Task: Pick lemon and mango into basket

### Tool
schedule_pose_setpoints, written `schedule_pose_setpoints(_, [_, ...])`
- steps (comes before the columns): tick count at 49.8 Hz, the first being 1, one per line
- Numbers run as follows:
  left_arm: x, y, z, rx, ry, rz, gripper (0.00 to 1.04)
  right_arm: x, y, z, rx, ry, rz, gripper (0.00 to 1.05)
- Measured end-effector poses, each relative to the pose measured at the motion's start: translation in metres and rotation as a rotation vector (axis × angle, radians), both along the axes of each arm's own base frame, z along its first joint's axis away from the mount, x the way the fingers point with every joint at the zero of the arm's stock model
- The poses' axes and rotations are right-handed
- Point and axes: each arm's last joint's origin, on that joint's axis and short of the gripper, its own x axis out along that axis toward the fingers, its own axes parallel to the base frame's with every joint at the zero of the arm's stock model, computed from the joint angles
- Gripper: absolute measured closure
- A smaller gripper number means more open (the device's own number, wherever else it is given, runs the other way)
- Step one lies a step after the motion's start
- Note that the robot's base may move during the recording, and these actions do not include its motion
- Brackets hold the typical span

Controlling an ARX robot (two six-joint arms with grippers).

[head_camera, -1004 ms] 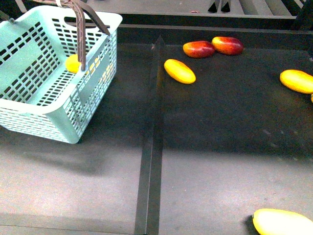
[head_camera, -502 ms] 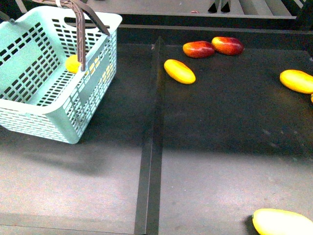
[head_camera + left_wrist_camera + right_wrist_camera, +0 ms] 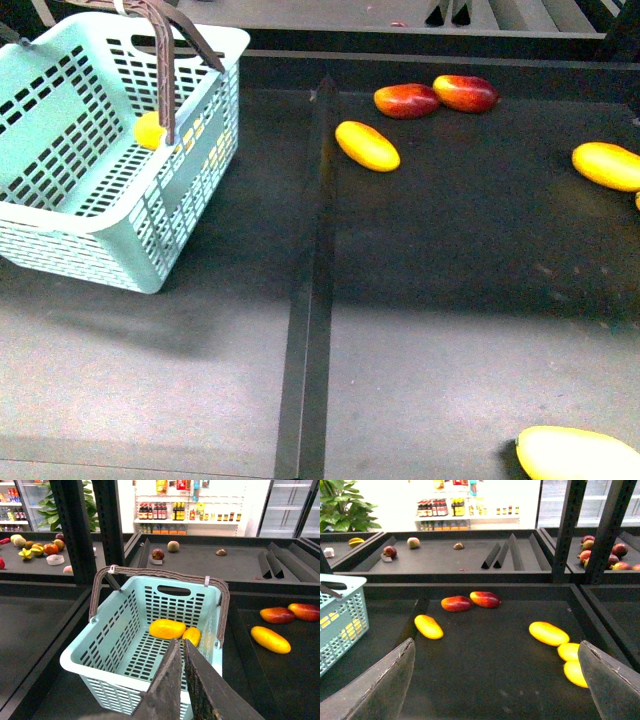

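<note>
Overhead, left gripper [image 3: 181, 647] hung pressed together above basket [image 3: 107, 667] holding lemon [image 3: 192, 636]; right gripper [image 3: 495, 675] spread wide, empty.

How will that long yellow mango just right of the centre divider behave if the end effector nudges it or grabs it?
The yellow mango is a smooth elongated oval lying free on the flat dark shelf, so a nudge would probably spin or roll it sideways. Its glossy skin looks slippery; gripping across the narrow middle seems safest. It is likely firm, not floppy.
</note>
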Motion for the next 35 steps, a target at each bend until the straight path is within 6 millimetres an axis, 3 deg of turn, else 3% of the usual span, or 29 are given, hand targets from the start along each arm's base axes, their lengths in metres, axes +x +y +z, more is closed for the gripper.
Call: schedule_pose_setpoints(35, [-0.026,0.000,0.004,0.000,-0.015,0.000,1.01,0.000,0.000,0.000,0.000,0.000,0.000,0.09])
